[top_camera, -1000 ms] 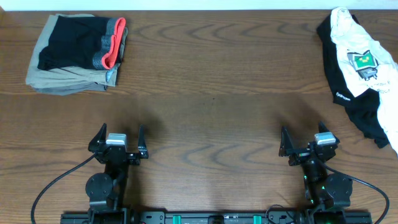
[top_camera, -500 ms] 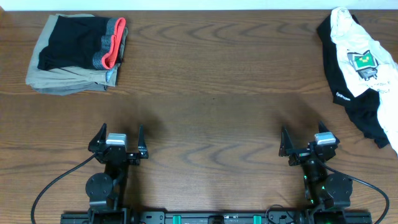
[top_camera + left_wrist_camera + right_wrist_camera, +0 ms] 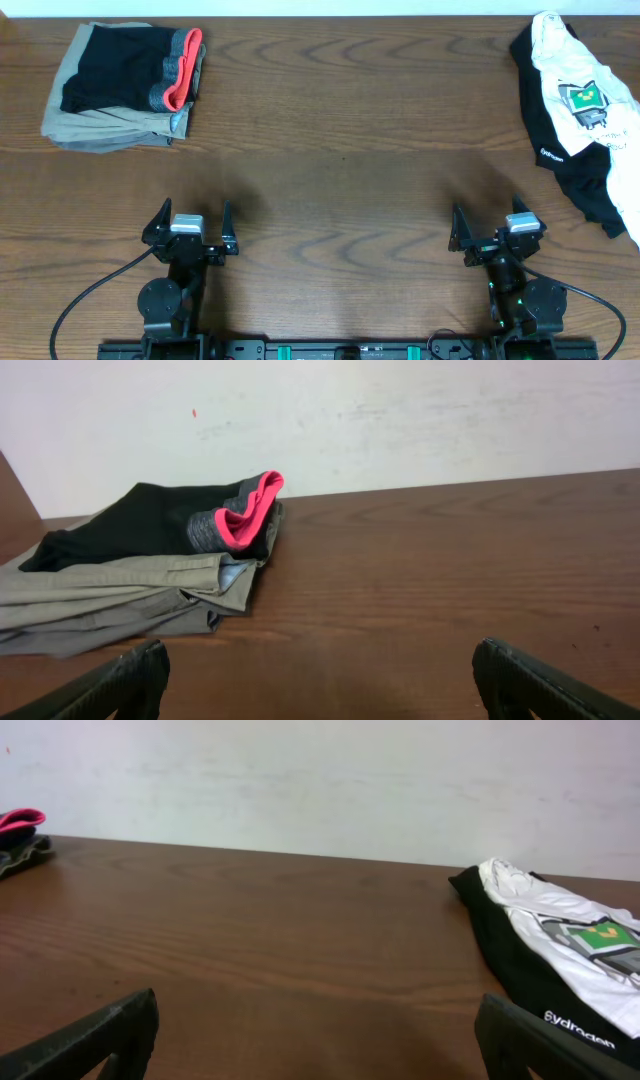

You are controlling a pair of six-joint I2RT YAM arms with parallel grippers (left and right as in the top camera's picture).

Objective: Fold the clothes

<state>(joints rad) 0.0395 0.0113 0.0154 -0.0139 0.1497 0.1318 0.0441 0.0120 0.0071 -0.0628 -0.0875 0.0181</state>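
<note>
Folding not yet begun: left pincer (image 3: 194,215) and right pincer (image 3: 488,220) both spread, empty.
The crumpled white cotton T-shirt (image 3: 565,70) with a green square graphic lies well ahead-right of the right pincer, which likely must reach it first.

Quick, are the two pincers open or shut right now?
Left pincer: open, holding nothing.
Right pincer: open, holding nothing.

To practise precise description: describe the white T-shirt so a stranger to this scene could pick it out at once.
On the wooden table, look to the far right corner, opposite the folded stack at far left. Two crumpled garments lie there, the white T-shirt atop a black top. It alone is white, with a small green-and-grey square graphic.
</note>
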